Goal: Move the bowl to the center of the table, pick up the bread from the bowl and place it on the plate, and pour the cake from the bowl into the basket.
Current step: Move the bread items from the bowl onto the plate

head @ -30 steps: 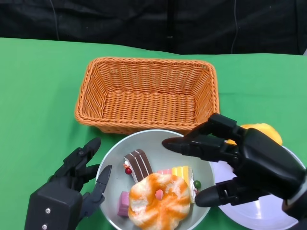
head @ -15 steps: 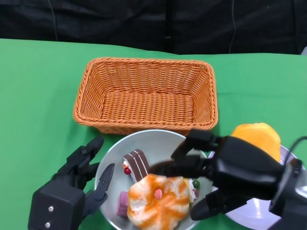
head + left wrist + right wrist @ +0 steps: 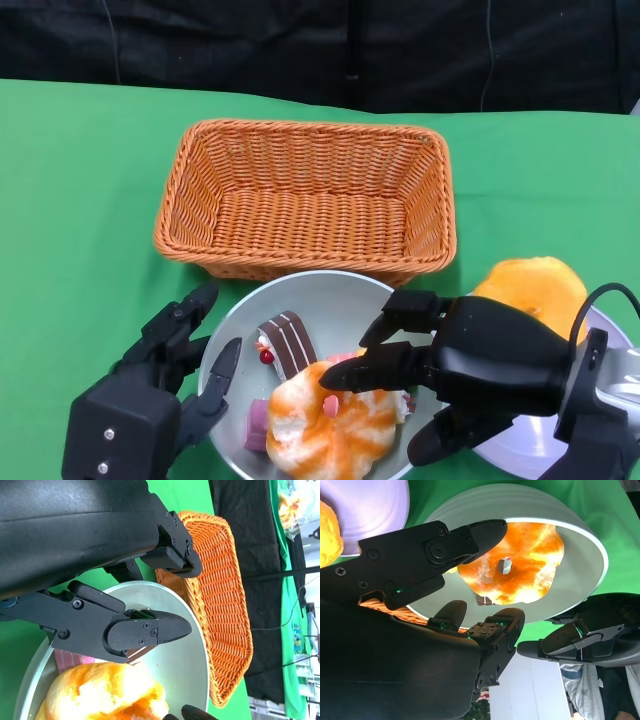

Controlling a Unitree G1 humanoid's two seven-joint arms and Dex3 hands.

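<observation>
right hand [image 3: 455, 370] dropped lower over the bowl [image 3: 240, 325] than a second ago, fingertips now down at the bread [image 3: 330, 420], orange pastry [image 3: 530, 290] on the plate [image 3: 610, 400] way less covered, left hand [image 3: 165, 375] barely shifted

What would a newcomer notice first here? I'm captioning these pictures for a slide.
The right hand hovers open over a ring-shaped orange bread lying on cake slices in the pale bowl at the near edge. Behind the bowl stands an empty orange wicker basket, and another orange bread sits on the plate at right.
</observation>
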